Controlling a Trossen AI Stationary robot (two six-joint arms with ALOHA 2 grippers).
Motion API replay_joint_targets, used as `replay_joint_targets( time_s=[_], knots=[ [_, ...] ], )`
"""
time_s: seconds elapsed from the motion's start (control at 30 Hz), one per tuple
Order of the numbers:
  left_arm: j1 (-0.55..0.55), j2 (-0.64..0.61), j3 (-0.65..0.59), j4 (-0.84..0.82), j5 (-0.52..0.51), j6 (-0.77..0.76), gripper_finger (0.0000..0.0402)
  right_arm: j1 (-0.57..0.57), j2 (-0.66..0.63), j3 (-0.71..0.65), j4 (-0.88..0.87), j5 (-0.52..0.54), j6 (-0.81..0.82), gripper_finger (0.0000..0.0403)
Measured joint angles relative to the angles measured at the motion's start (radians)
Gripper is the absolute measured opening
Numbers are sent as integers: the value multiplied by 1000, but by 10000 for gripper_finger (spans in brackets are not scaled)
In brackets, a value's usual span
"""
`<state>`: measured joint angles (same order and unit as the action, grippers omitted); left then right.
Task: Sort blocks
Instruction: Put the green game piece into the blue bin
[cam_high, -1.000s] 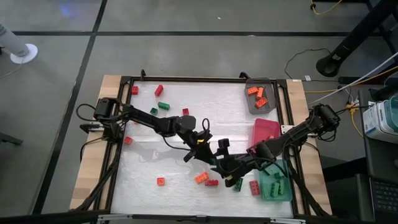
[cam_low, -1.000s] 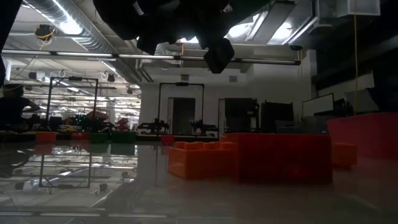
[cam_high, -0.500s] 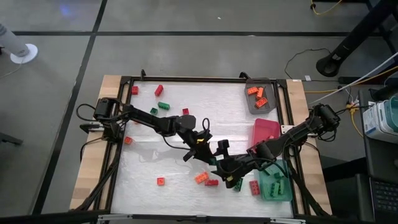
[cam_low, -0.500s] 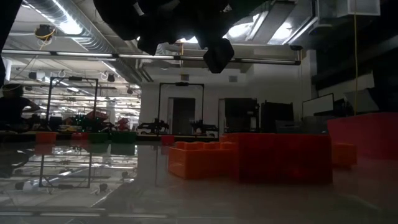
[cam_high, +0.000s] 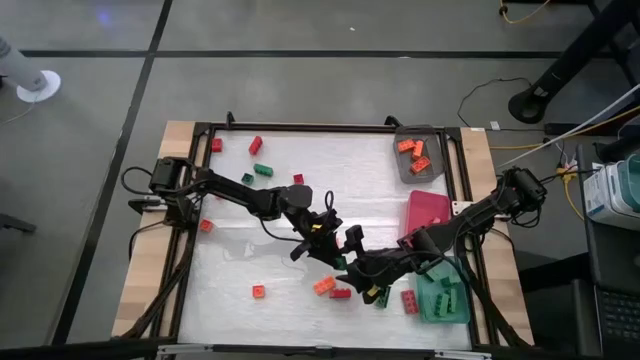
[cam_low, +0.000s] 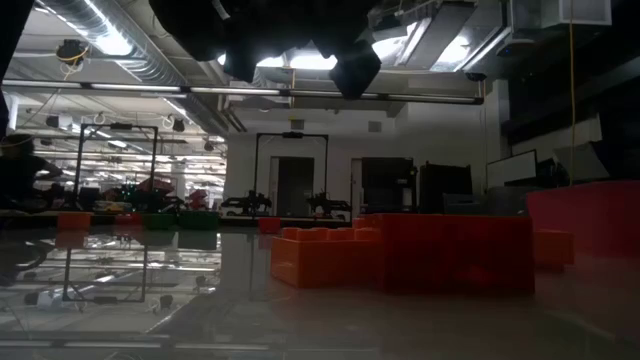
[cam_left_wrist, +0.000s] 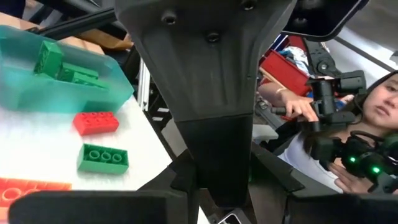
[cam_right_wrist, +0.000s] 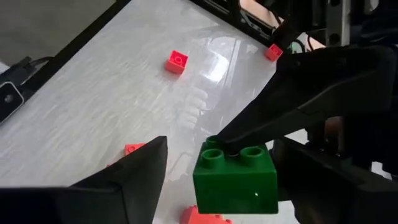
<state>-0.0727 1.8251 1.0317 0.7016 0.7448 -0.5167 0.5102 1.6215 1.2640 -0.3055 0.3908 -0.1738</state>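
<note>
Over the table's middle, toward its near edge, my two grippers meet at a dark green block (cam_right_wrist: 236, 177). My left gripper (cam_high: 338, 254) reaches in from the table's left and is shut on the block. My right gripper (cam_high: 354, 268) comes from the right and stands open, one finger on either side of the block. A clear gap shows at one finger (cam_right_wrist: 134, 177). The other finger (cam_right_wrist: 323, 180) stands right at the block's side. The block does not show in the left wrist view. Loose red, orange and green blocks lie on the white table. My left gripper holds the green block by its studded face (cam_right_wrist: 227, 151), its finger (cam_right_wrist: 292, 109) ending between the studs. The other finger is hidden behind the block. The fingers come slanting from the table's left. The block is lifted clear of the table, studs up. Whether my right gripper touches the block I cannot tell.
A grey tray (cam_high: 404, 165) with orange blocks, a pink tray (cam_high: 428, 210) and a teal tray (cam_high: 432, 305) with green blocks line the right side. An orange block (cam_high: 323, 286), red blocks (cam_high: 341, 293) (cam_high: 409, 301) and a green one (cam_high: 381, 297) lie below the grippers. A person (cam_left_wrist: 373, 106) sits beyond the table.
My right gripper has rolled a little at the wrist, staying where it was beside my left gripper. In the low view the dark part overhead sits slightly higher. The blocks on the table have not moved.
</note>
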Motion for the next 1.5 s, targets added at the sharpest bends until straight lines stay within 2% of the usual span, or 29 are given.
replay_joint_targets(
  time_s=[0.13, 0.4, 0.53, 0.7, 0.8, 0.93, 1.13, 1.3, 1.5],
  knots=[
    [0, -2, -1, -5, 0, 0, 90, 0, 0, 0, 2, 6, 0, 250],
    [0, -2, -1, -8, 0, -13, 90, 0, 0, 0, 4, 5, -9, 144],
    [0, -2, -2, -13, 0, 8, 105, 0, 0, 0, 5, 1, -5, 140],
    [-2, -6, -1, -42, -37, 79, 157, -1, 0, 0, -1, -5, 24, 152],
    [-2, -9, 0, -104, -84, 126, 189, -1, 2, -2, -12, -54, 61, 164],
    [0, -9, 0, -207, -96, 192, 216, -1, 2, -2, -72, -129, 159, 152],
    [0, -8, 0, -335, -102, 278, 223, 0, 2, -2, -247, -297, 402, 145],
    [0, -6, -1, -379, -102, 323, 223, 0, 2, -1, -425, -498, 620, 158],
    [0, -6, -1, -378, -102, 339, 223, 1, 1, -1, -708, -740, 836, 147]
  ],
)
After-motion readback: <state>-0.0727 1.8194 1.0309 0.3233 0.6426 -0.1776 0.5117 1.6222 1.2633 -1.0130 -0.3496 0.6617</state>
